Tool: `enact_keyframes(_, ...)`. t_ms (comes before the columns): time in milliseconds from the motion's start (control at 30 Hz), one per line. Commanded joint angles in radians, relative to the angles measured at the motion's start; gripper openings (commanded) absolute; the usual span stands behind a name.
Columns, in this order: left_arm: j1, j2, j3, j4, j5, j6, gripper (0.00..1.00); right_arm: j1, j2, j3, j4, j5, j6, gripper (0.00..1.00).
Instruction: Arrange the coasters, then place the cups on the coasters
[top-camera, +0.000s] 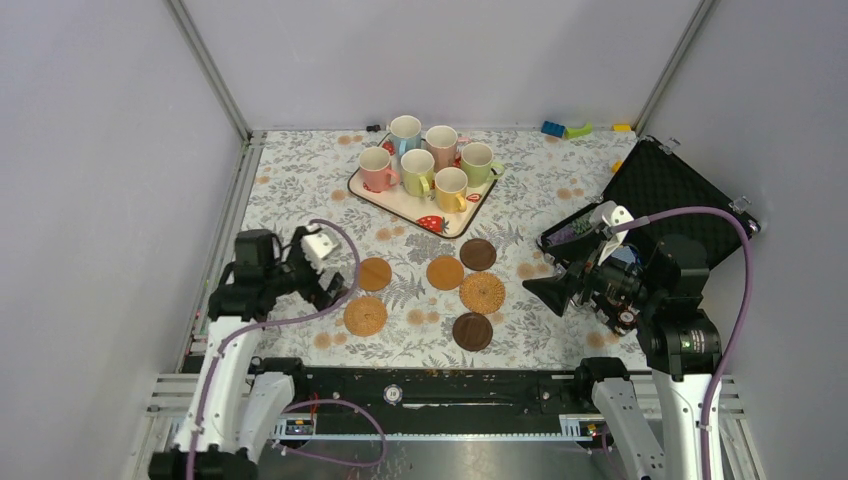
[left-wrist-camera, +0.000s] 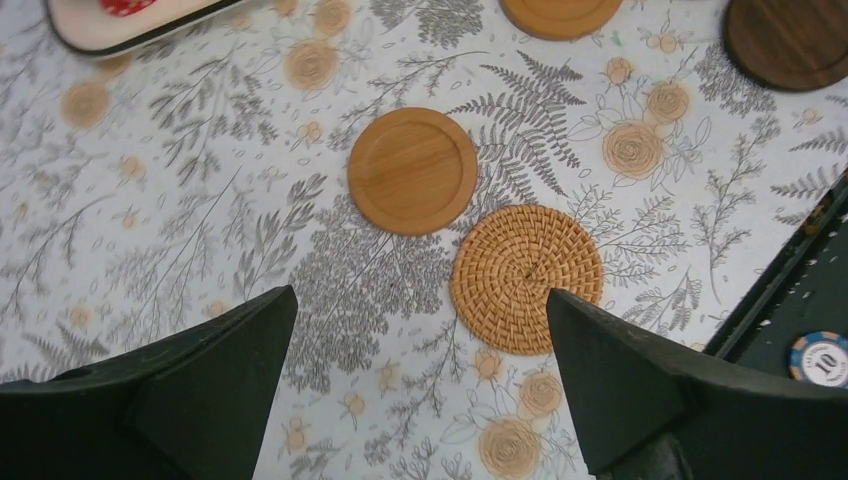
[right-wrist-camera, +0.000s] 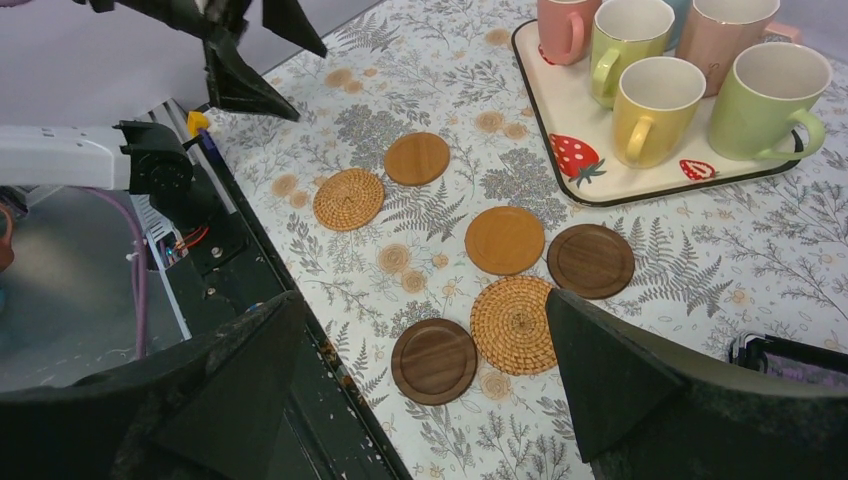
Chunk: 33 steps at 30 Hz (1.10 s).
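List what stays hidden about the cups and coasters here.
Left wrist view: cups out of frame; tray and one dark coaster cut by the top edge.
Right wrist view: pink cup cut by the top edge.
Top view: case partly hidden behind the right arm.

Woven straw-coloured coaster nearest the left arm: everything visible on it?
The woven straw-coloured coaster is a flat round disc of coiled fibre, rings spiralling out from its centre, looking intact. It lies flat on the floral tablecloth near the table's front edge, nothing on it. A smooth tan wooden coaster sits just beyond it, nearly touching. The open left gripper hovers nearby, clear of it.
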Motion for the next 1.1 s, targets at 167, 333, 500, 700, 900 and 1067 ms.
enact_keyframes(167, -0.456, 0.272, -0.013, 0.357, -0.54, -0.114, 0.99, 0.002, -0.001, -0.015, 0.05, 0.018, -0.01, 0.99)
enact_keyframes(333, -0.503, 0.464, 0.007, 0.492, -0.784, -0.125, 0.99, 0.001, -0.011, -0.022, 0.05, 0.022, -0.018, 0.98)
enact_keyframes(500, -0.504, 0.587, -0.018, 0.625, -0.854, -0.127, 0.99, 0.001, -0.012, -0.027, 0.049, 0.024, -0.026, 0.98)
enact_keyframes(700, -0.504, 0.69, -0.007, 0.687, -0.908, -0.148, 0.99, 0.001, -0.02, -0.03, 0.05, 0.018, -0.03, 0.98)
enact_keyframes(900, -0.502, 0.755, 0.01, 0.695, -0.959, -0.141, 0.99, 0.001, -0.026, -0.032, 0.049, 0.017, -0.033, 0.98)
enact_keyframes(1067, -0.459, 0.814, 0.035, 0.692, -0.999, -0.137, 0.99, 0.001, -0.029, -0.034, 0.048, 0.018, -0.034, 0.98)
